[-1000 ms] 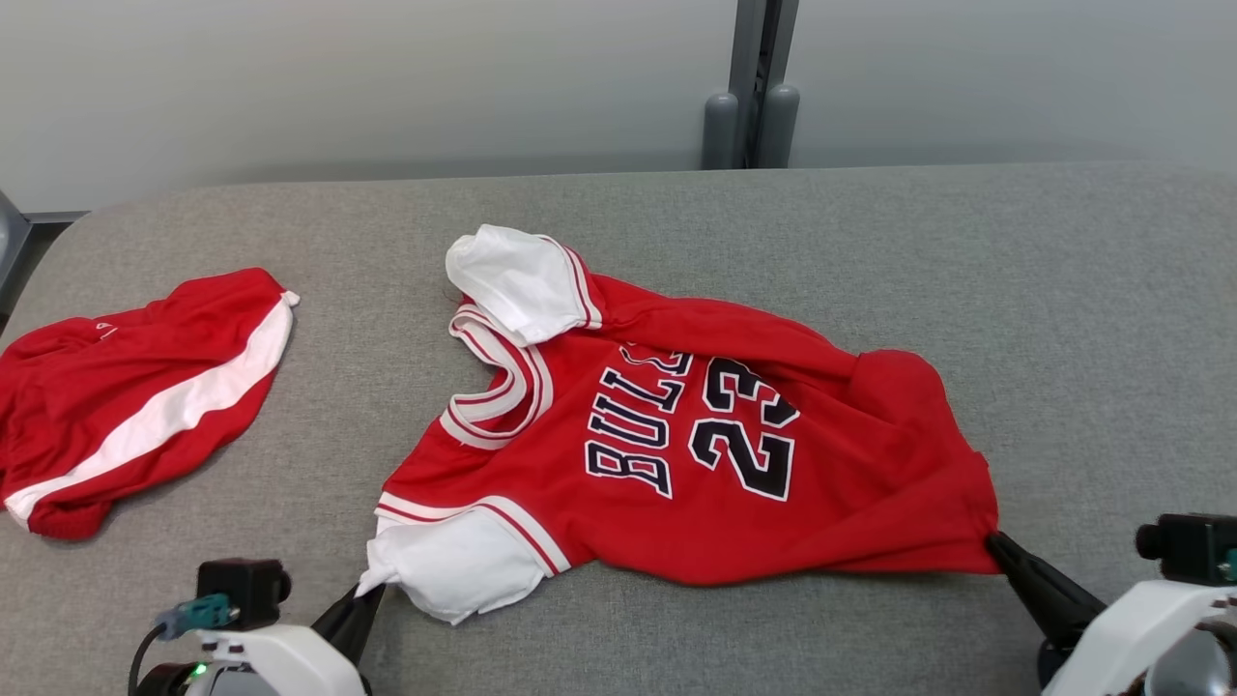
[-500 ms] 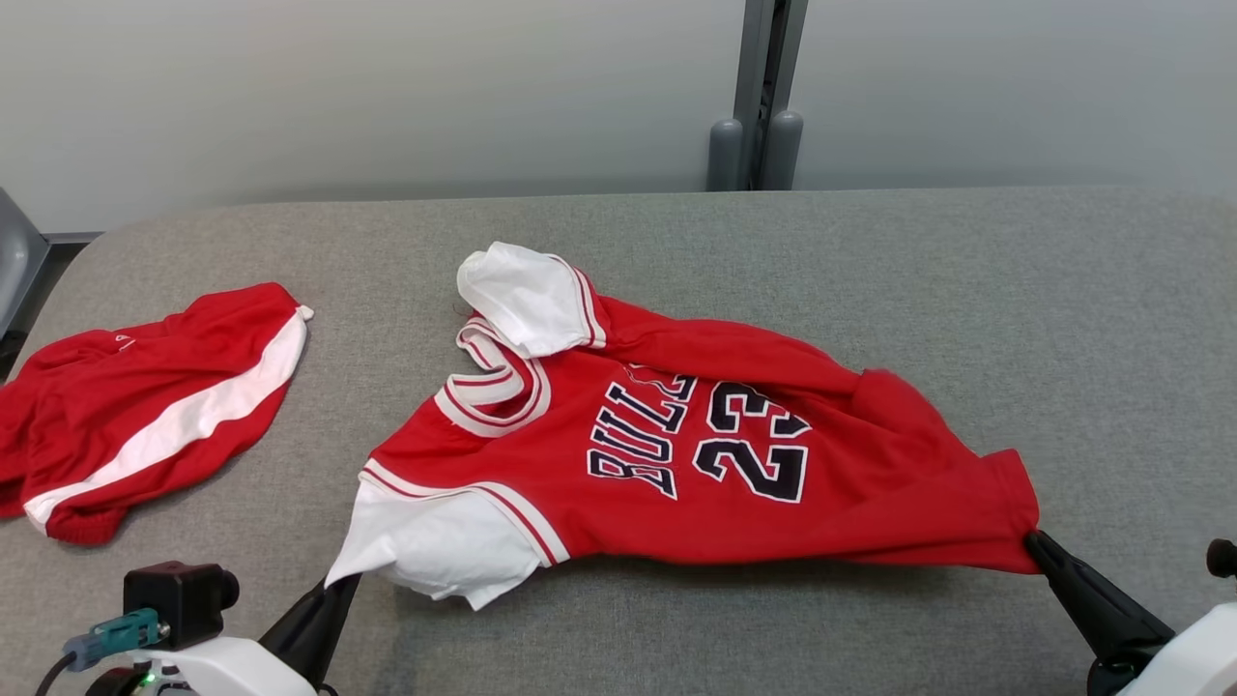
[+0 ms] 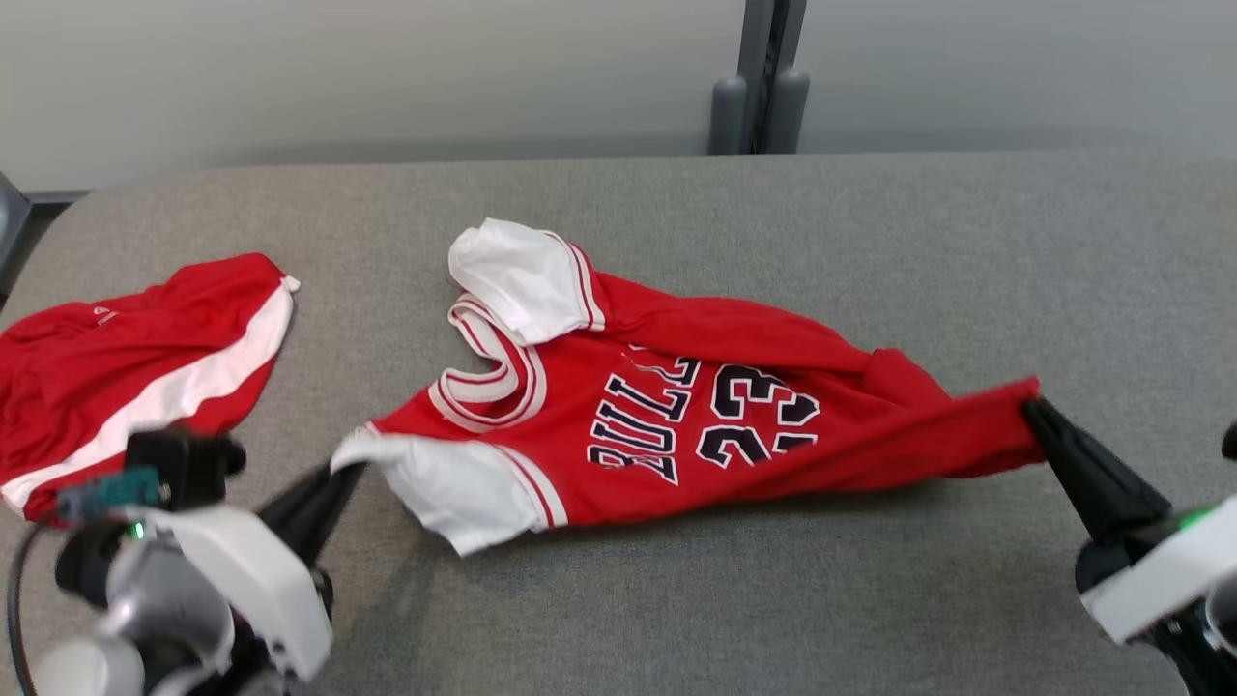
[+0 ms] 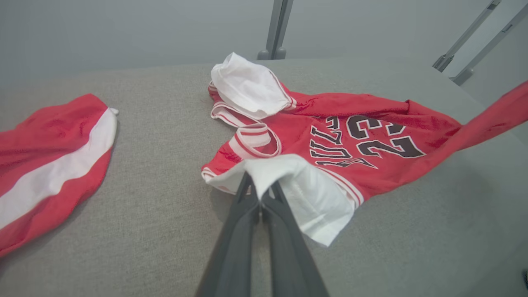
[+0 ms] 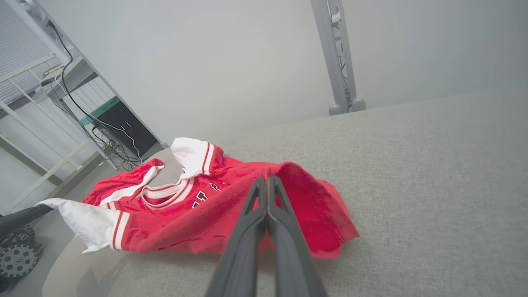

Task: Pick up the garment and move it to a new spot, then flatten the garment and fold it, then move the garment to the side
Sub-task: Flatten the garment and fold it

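Note:
The garment (image 3: pixel 676 425) is a red jersey with white sleeves and dark lettering, lying across the middle of the grey table (image 3: pixel 870 242). My left gripper (image 3: pixel 348 471) is shut on the near white sleeve (image 4: pixel 280 173), lifting it off the surface. My right gripper (image 3: pixel 1032 410) is shut on the red hem corner (image 5: pixel 305 194), pulled up and taut to the right. The far white sleeve (image 3: pixel 517 275) rests folded over the collar (image 3: pixel 493 382). In the right wrist view the left gripper's dark fingers (image 5: pixel 18 216) hold the white sleeve at far left.
Red shorts with a white stripe (image 3: pixel 126 377) lie crumpled at the table's left edge. A grey post (image 3: pixel 759 77) stands behind the table against a pale wall. Shelving and cables (image 5: pixel 82 107) stand off to one side in the right wrist view.
Both grippers have risen and moved away from me, lifting the sleeve and the hem corner off the table. The jersey's near edge now hangs stretched between them. The camera has shifted a little.

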Robot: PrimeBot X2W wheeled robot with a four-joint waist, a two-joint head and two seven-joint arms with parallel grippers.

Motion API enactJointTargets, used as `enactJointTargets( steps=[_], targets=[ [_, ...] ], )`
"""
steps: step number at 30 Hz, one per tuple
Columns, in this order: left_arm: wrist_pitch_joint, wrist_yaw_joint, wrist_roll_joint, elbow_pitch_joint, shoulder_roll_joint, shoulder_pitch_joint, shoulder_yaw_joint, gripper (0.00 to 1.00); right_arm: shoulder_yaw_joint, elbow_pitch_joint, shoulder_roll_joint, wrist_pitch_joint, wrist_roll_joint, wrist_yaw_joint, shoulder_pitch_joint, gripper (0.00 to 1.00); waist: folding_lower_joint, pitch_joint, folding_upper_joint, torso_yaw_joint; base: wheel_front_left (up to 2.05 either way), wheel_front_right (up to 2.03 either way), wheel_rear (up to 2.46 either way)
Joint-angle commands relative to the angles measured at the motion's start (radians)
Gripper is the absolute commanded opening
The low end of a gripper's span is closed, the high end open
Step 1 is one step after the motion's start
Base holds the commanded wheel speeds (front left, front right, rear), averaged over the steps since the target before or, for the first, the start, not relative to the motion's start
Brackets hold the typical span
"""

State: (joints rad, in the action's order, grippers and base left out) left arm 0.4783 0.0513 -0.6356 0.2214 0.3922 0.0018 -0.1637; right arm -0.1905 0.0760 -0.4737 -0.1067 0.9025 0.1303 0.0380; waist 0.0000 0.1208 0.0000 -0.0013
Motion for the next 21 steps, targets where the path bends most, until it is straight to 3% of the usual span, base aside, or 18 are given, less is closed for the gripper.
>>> enactJointTargets(
  steps=[1,3,9,21],
  targets=[
    [0.019,0.02,-0.01,-0.028,0.02,-0.096,-0.002,0.0,-0.018,-0.011,0.001,0.008,0.0,0.001,0.067,0.0,0.0,0.038,0.0,-0.005,0.0,0.0,0.0],
    [0.032,0.028,-0.019,-0.044,0.026,-0.141,-0.003,0.0,-0.028,-0.015,-0.004,0.012,-0.002,0.001,0.102,0.0,0.0,0.057,0.0,-0.007,0.0,0.0,0.0],
    [0.097,0.065,-0.036,-0.192,0.063,-0.481,-0.034,0.0,-0.078,-0.082,-0.029,0.042,-0.008,0.001,0.355,0.0,0.0,0.18,0.0,-0.022,0.0,0.0,0.0],
    [0.02,0.078,0.06,-0.552,0.084,-1.167,-0.136,0.0,-0.252,-0.275,-0.1,0.106,0.069,0.001,0.987,0.0,0.0,0.429,0.0,-0.049,0.0,0.0,0.0]
  ],
)
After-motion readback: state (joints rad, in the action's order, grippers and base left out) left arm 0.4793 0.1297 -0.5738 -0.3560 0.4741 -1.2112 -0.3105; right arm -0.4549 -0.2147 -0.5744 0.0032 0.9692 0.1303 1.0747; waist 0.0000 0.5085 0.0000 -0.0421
